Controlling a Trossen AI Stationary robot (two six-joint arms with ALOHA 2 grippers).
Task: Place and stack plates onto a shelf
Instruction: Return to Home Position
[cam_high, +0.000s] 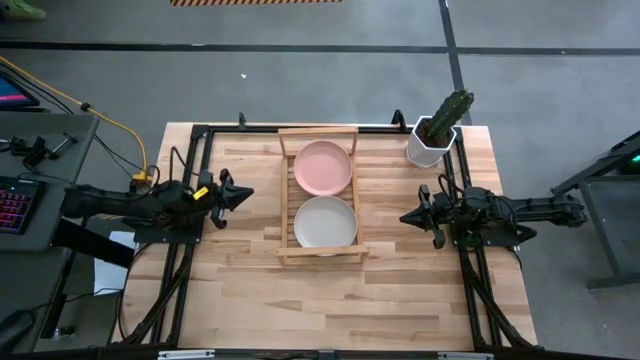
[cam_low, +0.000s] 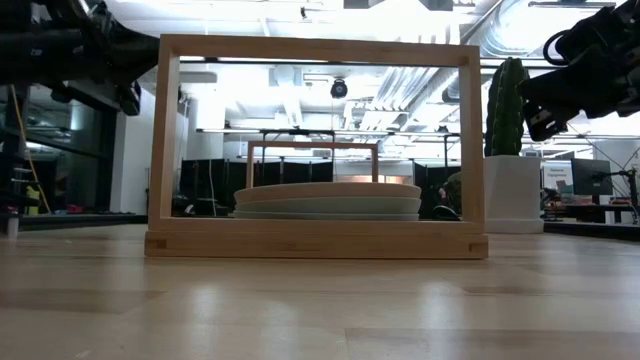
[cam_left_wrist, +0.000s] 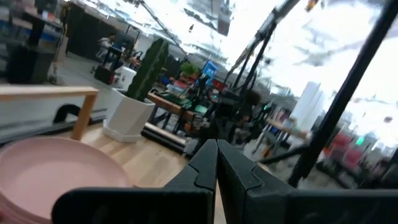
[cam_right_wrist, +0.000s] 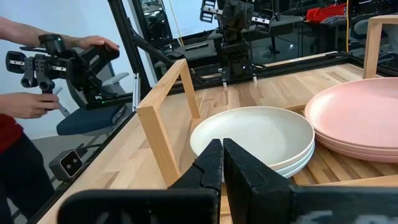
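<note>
The light-wood shelf (cam_high: 320, 196) stands mid-table and carries two stacks of plates. A pink plate (cam_high: 322, 166) tops the far stack; a cream plate (cam_high: 324, 221) tops the near stack, with a paler plate under it (cam_right_wrist: 292, 167). The low view shows the plates (cam_low: 328, 201) lying flat on the slats. My left gripper (cam_high: 247, 194) hovers left of the shelf, shut and empty, its fingers (cam_left_wrist: 216, 163) pointing past the pink plate (cam_left_wrist: 56, 174). My right gripper (cam_high: 405, 215) hovers right of the shelf, shut and empty (cam_right_wrist: 222, 163).
A white pot with a green cactus (cam_high: 438, 132) stands at the table's far right corner. A black frame (cam_high: 200, 135) runs along the table's sides. In the right wrist view a person's hands (cam_right_wrist: 37, 106) hold a device beyond the table. Bare tabletop (cam_high: 330, 300) lies near the front edge.
</note>
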